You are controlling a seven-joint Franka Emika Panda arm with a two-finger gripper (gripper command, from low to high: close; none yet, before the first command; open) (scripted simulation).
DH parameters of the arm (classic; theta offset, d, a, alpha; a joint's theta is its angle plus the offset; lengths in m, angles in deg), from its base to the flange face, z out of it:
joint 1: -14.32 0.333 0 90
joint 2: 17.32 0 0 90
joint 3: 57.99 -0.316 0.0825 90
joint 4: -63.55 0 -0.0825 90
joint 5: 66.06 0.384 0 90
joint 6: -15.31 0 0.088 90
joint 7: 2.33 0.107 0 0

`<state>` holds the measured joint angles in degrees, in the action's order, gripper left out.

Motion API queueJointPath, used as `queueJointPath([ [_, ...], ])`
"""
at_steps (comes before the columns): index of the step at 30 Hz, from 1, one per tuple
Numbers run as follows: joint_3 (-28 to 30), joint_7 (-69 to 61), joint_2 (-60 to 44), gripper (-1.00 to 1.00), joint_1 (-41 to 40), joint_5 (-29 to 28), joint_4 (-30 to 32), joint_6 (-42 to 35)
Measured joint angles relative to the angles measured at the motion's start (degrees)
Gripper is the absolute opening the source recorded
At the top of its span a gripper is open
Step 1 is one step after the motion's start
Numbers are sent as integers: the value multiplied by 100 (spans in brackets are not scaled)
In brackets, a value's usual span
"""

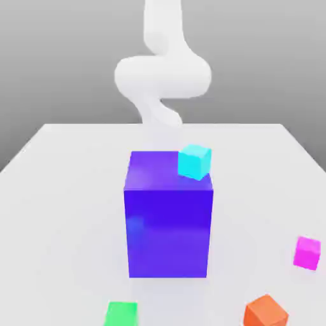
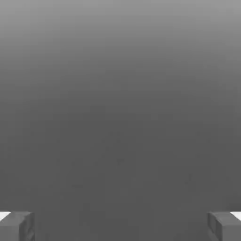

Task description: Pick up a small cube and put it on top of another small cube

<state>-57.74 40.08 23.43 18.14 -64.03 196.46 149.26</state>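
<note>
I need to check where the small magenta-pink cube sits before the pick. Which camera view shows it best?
The exterior view: the small magenta-pink cube sits in plain sight on the white table at that view's right, apart from the orange cube. The hand view gives just the open gripper against grey.

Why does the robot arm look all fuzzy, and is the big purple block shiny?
In the exterior view the white arm behind looks soft and blurred, while the big block is sharp, with a pale glossy patch on its front. In the hand view the open hand has crisp fingertips against plain grey.

No readable text, label or number anywhere.
</note>
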Motion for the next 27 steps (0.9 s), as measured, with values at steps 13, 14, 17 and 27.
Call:
queueJointPath([
  [13,-454,-1596,-2656,0,1616,796,580,1115],
  [14,-530,-1680,-2856,0,1705,805,625,1204],
  [17,-768,-1864,-3453,0,1955,736,763,1478],
  [27,-899,-1549,-5427,0,3036,-708,1163,2450],
])
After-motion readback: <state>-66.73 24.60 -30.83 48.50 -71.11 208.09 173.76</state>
